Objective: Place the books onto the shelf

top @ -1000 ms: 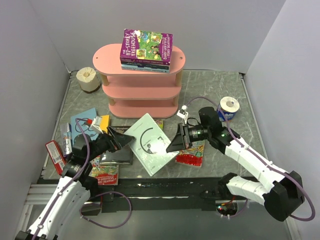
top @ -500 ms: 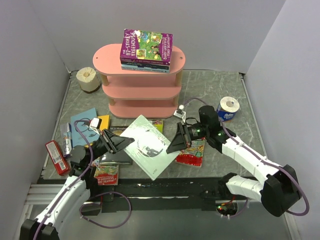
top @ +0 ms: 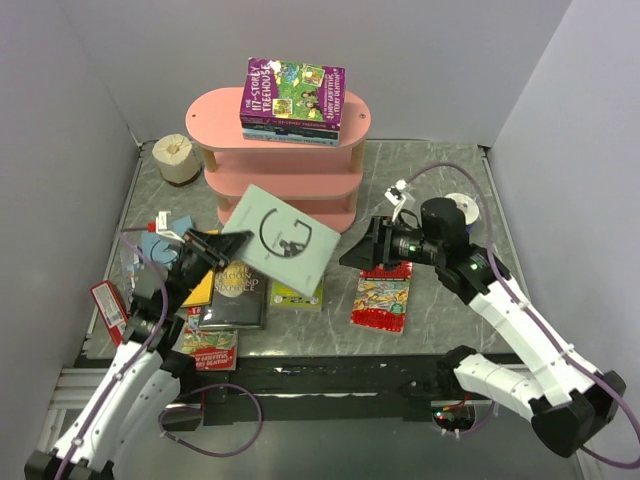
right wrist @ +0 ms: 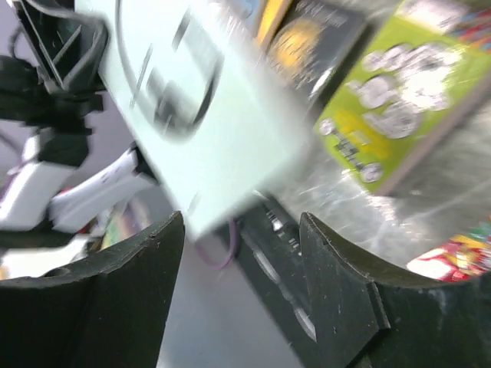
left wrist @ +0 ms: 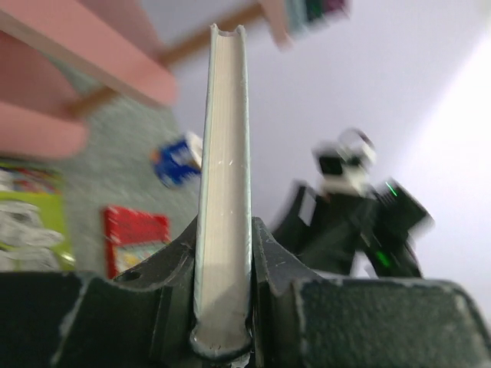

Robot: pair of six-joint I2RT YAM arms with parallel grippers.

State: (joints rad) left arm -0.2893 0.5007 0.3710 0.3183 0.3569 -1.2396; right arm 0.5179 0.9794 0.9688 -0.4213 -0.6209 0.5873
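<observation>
My left gripper (top: 218, 246) is shut on one edge of a pale grey-green book (top: 280, 237), holding it tilted in the air just in front of the pink shelf (top: 225, 108). In the left wrist view the book's page edge (left wrist: 225, 153) stands clamped between the fingers (left wrist: 270, 249) of the left gripper (left wrist: 225, 238). My right gripper (top: 362, 250) is open to the right of the book, apart from it; in its own view the right gripper (right wrist: 242, 230) has nothing between its jaws, and the pale book (right wrist: 199, 115) floats beyond. A purple-topped stack of books (top: 293, 98) lies on the top board.
On the table lie a black gold-emblem book (top: 235, 290), a lime green one (top: 296, 296), red ones (top: 383, 297) (top: 212, 346) (top: 108, 312) and a light blue one (top: 163, 238). Paper rolls stand at back left (top: 177, 158) and at right (top: 460, 208).
The left gripper shut on the pale book and raised it up toward the shelf. The right gripper let go of it, opened, and drew back to the right.
</observation>
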